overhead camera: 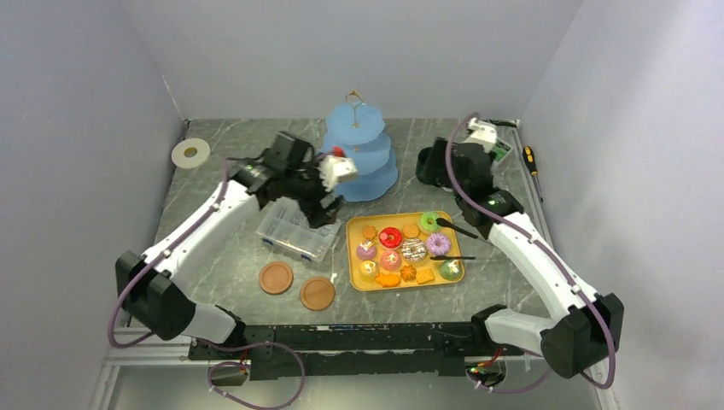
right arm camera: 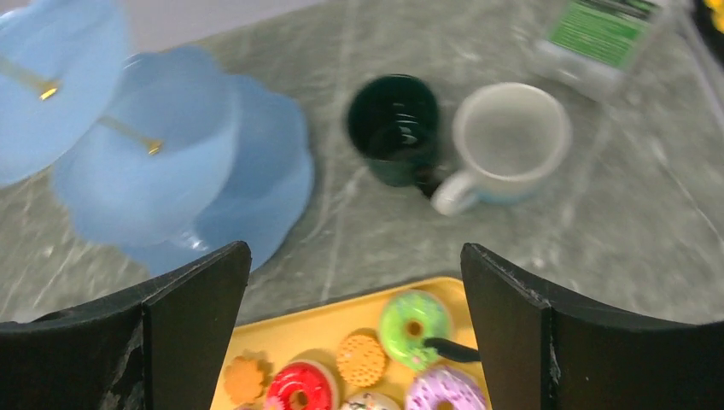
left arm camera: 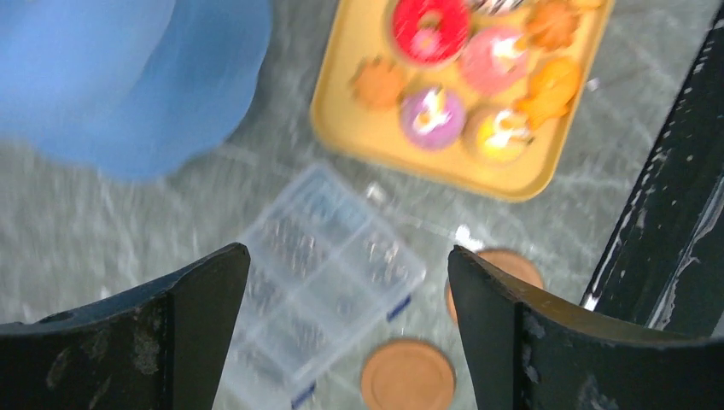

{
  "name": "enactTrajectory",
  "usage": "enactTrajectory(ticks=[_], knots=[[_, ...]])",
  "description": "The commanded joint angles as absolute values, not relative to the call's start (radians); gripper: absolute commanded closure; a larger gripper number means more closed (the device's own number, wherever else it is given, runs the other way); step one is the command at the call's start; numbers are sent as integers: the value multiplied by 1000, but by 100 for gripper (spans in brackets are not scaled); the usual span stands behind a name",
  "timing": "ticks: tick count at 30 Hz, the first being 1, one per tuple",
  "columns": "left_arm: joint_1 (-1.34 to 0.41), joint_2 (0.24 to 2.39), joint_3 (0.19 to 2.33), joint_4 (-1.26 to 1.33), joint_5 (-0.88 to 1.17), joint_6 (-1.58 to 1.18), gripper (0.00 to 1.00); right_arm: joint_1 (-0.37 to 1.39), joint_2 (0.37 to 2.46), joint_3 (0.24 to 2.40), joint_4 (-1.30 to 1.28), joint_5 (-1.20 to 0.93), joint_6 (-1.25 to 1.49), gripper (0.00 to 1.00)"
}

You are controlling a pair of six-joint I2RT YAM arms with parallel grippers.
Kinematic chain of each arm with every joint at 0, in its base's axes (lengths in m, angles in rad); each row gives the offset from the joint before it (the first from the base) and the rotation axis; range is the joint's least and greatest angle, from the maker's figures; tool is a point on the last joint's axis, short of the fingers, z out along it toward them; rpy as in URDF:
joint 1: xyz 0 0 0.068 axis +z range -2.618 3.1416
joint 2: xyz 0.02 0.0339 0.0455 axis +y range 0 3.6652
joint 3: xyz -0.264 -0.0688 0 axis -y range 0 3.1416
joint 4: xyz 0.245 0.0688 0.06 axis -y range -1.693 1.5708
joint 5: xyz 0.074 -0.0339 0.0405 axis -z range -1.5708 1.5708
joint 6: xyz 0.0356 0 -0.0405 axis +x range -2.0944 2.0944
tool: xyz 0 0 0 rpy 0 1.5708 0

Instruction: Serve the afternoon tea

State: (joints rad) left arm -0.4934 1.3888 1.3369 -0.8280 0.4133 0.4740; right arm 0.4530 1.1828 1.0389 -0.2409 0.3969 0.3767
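Toy treats all lie on the yellow tray, front-centre of the bench. The tiers of the blue stand behind it look bare, and the dark-green mug and white mug stand empty, close together to the stand's right; serving judged not yet begun. Left gripper is spread and holds nothing above the clear box, which lies just beside the tray's left edge. Right gripper is likewise spread and empty over the tray's far edge. Open bench lies between stand and tray, tighter by the box and coasters; black tongs lie across the tray's right side.
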Motion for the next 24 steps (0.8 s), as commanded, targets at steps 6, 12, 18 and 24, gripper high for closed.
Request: enactTrajectory(ticks=[6, 12, 18, 24], knots=[[-769, 1754, 1582, -560, 382, 425, 19, 327, 1055, 1085, -404, 523, 554, 0], [-858, 1991, 1744, -390, 420, 410, 26, 279, 1061, 1149, -445, 547, 525, 0], [-914, 2196, 1924, -302, 462, 375, 24, 257, 994, 1120, -433, 562, 511, 0], [-949, 2281, 1983, -252, 489, 381, 24, 254, 943, 1085, -425, 556, 500, 0]])
